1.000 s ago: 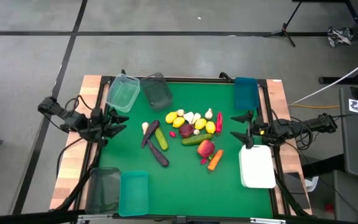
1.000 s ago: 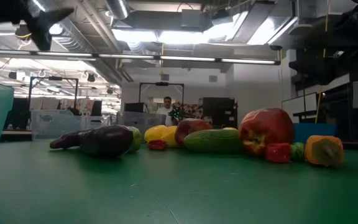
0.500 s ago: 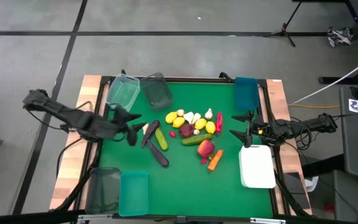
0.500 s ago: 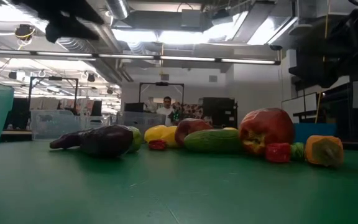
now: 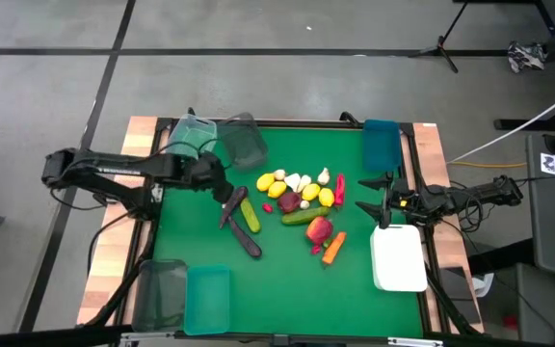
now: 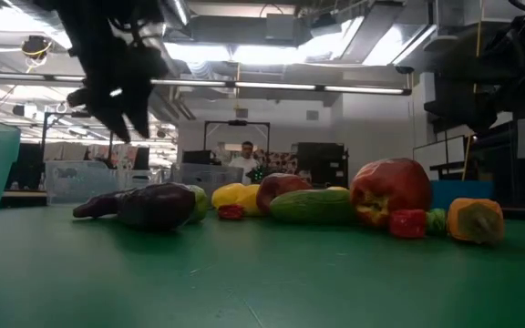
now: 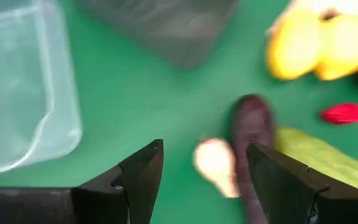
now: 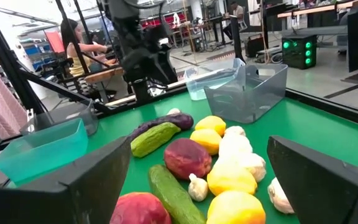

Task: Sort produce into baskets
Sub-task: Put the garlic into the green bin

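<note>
**Now left arm is over the pile's left end, nothing picked yet**

Left end effector has swung in from the desk's left edge within the last second and now hangs over the left end of the produce, fingers spread, nothing between them. Its wrist view looks down between the fingers at a garlic bulb touching an eggplant, with a cucumber just beside. My read: it's lining up a first grasp there, probably the garlic or eggplant; can't tell which.

Right end effector is parked at the desk's right edge, spread and empty, same spot as a second ago.

Produce hasn't shifted: lemons, a red round fruit and the carrot are all clustered mid-desk. No basket holds anything that I can see:
- clear tub and grey tub, far-left corner
- blue tub, far-right corner
- white tray, right edge
- teal tub, near-left corner

Sorting is effectively at zero.
</note>
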`<state>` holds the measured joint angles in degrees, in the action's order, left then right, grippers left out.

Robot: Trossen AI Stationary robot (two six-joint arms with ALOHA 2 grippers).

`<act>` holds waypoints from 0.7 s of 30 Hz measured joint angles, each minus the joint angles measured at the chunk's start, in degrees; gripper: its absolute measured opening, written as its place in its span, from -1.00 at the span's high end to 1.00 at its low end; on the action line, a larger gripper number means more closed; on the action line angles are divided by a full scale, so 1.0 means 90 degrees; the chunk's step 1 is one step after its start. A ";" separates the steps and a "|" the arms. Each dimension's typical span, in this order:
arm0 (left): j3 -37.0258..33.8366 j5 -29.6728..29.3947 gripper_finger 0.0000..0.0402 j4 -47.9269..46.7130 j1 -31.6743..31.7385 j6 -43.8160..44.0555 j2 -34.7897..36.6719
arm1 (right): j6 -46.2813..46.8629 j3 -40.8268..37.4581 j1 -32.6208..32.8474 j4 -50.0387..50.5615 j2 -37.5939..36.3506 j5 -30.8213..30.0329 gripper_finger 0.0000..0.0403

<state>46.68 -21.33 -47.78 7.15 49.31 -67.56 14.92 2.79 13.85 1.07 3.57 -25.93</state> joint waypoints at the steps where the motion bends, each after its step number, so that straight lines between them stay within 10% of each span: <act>1: 0.0000 0.0059 -0.12 -0.0009 0.0094 0.0006 -0.0048 | 0.0000 0.0000 0.0000 0.0007 0.0002 0.0002 -0.87; 21: -0.0041 0.0541 -0.12 0.0655 -0.0165 0.0282 -0.1804 | 0.0005 0.0002 0.0000 0.0044 0.0001 0.0340 -0.87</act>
<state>46.31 -16.47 -41.88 5.67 51.86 -83.79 14.96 2.81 13.85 1.46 3.58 -22.87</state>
